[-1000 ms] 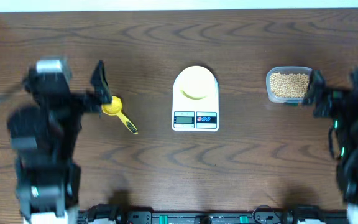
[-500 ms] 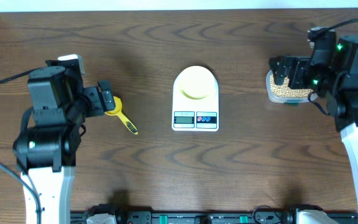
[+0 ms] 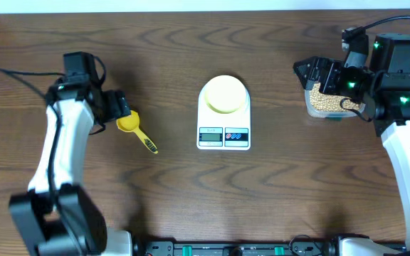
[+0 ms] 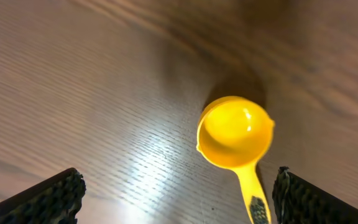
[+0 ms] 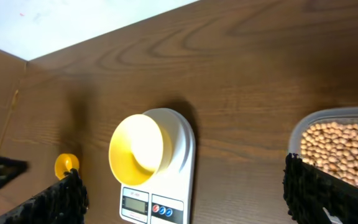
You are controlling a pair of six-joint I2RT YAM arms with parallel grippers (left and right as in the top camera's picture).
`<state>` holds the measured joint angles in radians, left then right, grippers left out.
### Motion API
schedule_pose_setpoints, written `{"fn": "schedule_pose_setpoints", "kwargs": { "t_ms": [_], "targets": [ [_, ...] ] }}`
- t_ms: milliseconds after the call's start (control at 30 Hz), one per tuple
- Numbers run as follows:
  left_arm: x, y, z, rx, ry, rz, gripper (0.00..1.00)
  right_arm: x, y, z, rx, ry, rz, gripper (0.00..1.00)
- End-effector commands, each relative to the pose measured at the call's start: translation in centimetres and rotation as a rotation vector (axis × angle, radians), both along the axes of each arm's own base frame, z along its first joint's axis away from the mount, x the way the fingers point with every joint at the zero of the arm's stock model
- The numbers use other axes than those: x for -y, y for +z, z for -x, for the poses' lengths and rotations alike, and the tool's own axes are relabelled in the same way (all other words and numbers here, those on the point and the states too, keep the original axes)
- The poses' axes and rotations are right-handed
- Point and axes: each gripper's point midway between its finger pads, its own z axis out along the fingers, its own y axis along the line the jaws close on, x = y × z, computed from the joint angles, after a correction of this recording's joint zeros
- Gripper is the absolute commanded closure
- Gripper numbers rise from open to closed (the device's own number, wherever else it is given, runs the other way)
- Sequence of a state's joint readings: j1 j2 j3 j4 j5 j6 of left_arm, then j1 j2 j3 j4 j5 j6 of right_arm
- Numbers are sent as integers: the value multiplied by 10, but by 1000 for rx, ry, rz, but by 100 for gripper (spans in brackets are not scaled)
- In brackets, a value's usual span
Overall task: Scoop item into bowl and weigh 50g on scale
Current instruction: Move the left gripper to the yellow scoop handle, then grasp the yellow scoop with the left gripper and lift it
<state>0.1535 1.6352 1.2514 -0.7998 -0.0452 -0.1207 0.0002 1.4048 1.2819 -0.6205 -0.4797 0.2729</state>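
The pale-yellow bowl stands empty on the white scale at the table's middle; both also show in the right wrist view, bowl on scale. The tan beans fill a clear tub at the right, also seen in the right wrist view. A bright yellow scoop lies on the table at the left, bowl end up in the left wrist view. My left gripper is open just above the scoop's bowl end. My right gripper is open over the tub's left edge.
The scale's front panel faces me with a grey LCD and three coloured buttons. The table's far edge meets a white wall. Bare wooden tabletop lies between the scoop and the scale.
Both arms have reached down from the table's near sides. The left gripper now hovers at the scoop; the right gripper reached over the tub's left side. Objects have not moved.
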Motion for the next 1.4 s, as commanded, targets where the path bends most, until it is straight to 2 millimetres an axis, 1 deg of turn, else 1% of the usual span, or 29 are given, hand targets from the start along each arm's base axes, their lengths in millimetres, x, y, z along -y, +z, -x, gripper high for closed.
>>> {"fn": "schedule_pose_setpoints", "kwargs": {
  "t_ms": [0, 133, 267, 367, 500, 633, 733, 1000, 1067, 1100, 1167, 1300, 1367],
  "targets": [
    [2, -16, -7, -24, 9, 33, 2, -14, 10, 3, 11, 32, -23, 1],
    [4, -40, -7, -86, -6, 50, 2, -22, 9, 6, -1, 50, -23, 1],
    [5, -55, -4, -138, -54, 46, 2, -25, 4, 11, -27, 60, -21, 1],
    [3, -60, -7, -137, -56, 45, 2, -23, 1, 13, -45, 51, -13, 1],
    [-2, -63, -9, -132, -53, 43, 15, -23, -1, 14, -55, 47, -8, 1],
    [-9, -75, -8, -153, -49, 46, 15, -23, -1, 14, -50, 47, -8, 1],
    [-9, -82, -7, -173, -58, 47, 15, -23, 0, 13, -43, 47, -8, 1],
    [-11, -88, -16, -152, -79, 38, 16, -23, 4, 9, -24, 47, -10, 1],
    [-11, -89, -18, -145, -79, 36, 21, -23, 4, 9, -20, 47, -10, 1],
    [-12, -88, -19, -142, -79, 36, 26, -23, 4, 9, -20, 47, -10, 1],
    [-12, -88, -20, -137, -79, 34, 33, -23, 4, 9, -21, 47, -10, 1],
    [-12, -89, -21, -132, -79, 33, 37, -23, 4, 9, -20, 47, -10, 1],
    [-12, -90, -23, -130, -79, 33, 42, -23, 4, 9, -20, 47, -10, 1]
  ]
}}
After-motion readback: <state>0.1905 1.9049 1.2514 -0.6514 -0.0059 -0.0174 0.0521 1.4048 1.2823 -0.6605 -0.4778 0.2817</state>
